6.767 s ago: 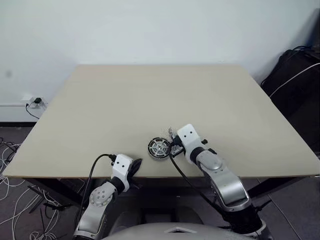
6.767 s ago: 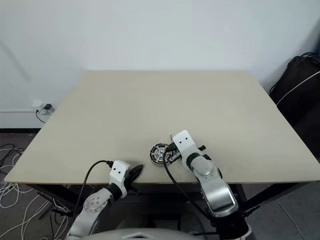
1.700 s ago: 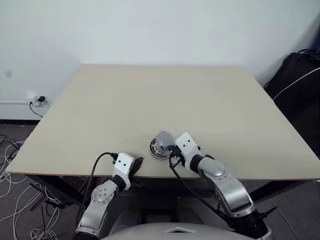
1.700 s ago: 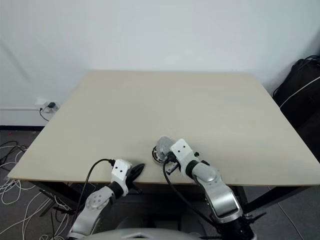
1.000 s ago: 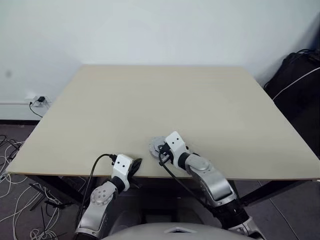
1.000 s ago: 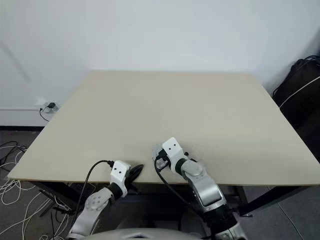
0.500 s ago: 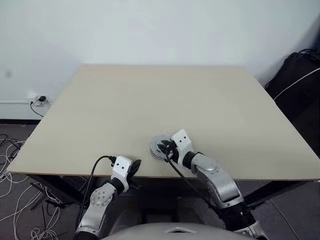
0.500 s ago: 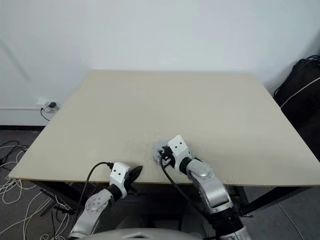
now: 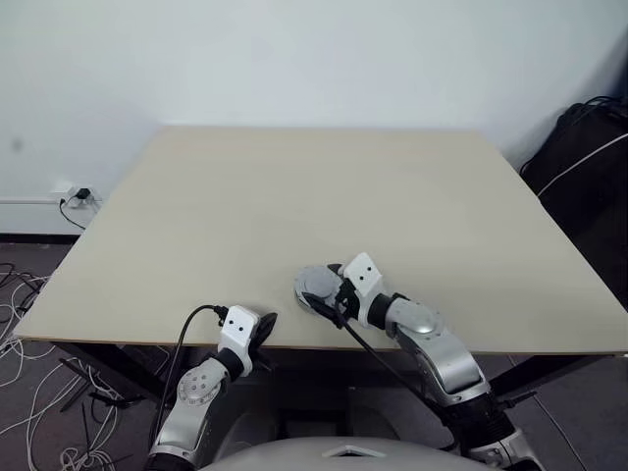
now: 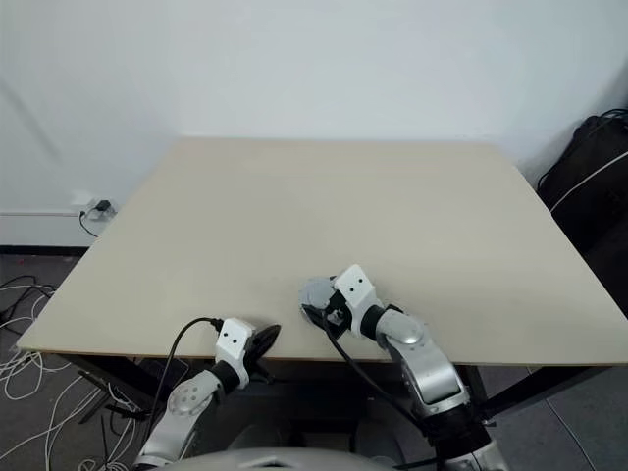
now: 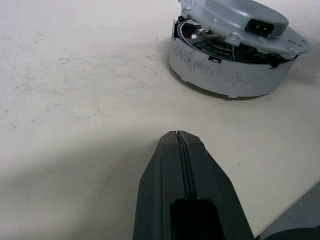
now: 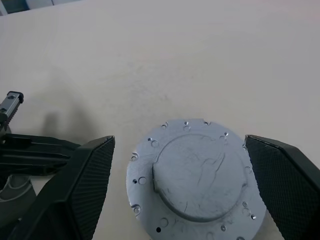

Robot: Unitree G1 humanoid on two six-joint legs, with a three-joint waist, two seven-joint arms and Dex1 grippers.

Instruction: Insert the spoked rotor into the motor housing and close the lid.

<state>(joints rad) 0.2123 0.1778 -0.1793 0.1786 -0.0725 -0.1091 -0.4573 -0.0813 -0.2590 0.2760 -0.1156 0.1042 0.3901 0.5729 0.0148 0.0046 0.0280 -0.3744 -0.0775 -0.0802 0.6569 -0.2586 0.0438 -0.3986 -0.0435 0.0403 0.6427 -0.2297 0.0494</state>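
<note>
lid [image 12: 196, 172] sits tilted on motor housing [image 11: 225, 75] | right gripper [image 12: 182, 175] directly above, jaws apart, nothing held | left gripper [image 11: 181, 150] together, near-left of it

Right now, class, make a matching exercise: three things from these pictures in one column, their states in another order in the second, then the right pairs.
Things:
1. left hand
2. right hand
3. lid

States:
A. lying on top of the motor housing, near the table's front edge
B. fingers pressed shut, holding nothing
C. fingers spread wide on either side of the lid

Pairs: 1-B, 2-C, 3-A
</note>
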